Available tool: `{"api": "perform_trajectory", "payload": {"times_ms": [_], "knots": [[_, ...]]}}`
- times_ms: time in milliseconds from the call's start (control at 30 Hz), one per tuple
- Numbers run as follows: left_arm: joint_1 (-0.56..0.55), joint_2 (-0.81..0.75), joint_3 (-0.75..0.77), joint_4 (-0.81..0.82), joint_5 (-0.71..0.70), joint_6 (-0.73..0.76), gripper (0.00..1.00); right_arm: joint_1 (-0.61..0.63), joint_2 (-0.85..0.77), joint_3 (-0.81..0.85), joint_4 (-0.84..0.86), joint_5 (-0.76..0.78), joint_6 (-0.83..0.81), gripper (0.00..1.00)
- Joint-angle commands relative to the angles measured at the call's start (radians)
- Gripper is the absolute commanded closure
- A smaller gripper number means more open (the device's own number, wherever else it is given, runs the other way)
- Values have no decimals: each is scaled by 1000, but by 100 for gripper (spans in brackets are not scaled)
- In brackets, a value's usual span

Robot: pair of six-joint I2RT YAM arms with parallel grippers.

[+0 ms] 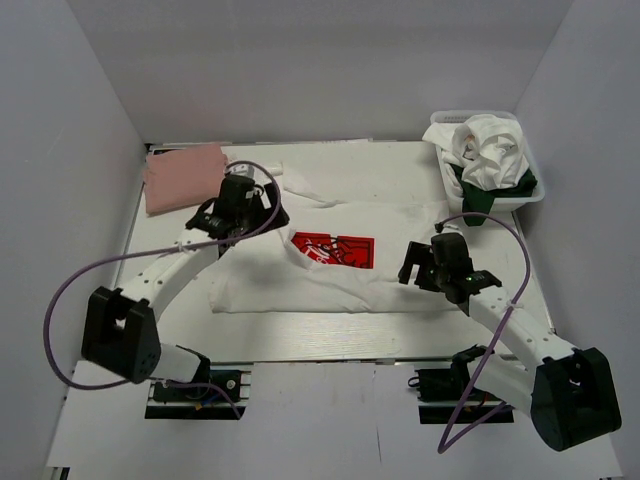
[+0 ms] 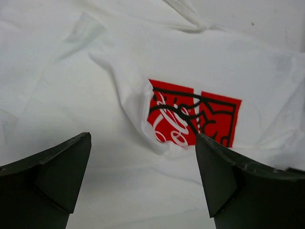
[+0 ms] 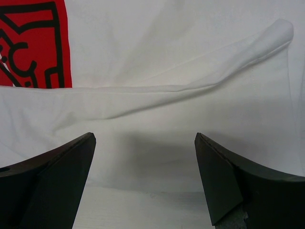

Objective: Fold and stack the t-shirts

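The large white t-shirt with the red Coca-Cola print lies spread and partly folded across the middle of the table. The print also shows in the left wrist view and at the left edge of the right wrist view. My left gripper is open and empty above the shirt's left part. My right gripper is open and empty over the shirt's right lower edge. A salmon-pink t-shirt lies folded at the far left.
A white mesh basket at the far right holds crumpled white and dark green t-shirts. White walls close in the table on three sides.
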Motion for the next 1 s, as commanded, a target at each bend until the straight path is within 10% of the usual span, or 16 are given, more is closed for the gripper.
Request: {"api": "perform_trajectory", "payload": {"times_ms": [0, 200, 700, 967], "knots": [[-2, -51, -133, 78, 92, -60, 0, 4, 15, 1, 25, 4, -24, 10], [-24, 145, -101, 205, 304, -46, 0, 1, 34, 7, 45, -17, -15, 10], [-55, 663, 649, -30, 344, 78, 0, -1, -12, 14, 30, 26, 13, 10], [-55, 193, 157, -95, -88, 13, 0, 2, -46, 2, 34, 70, 1, 10]]}}
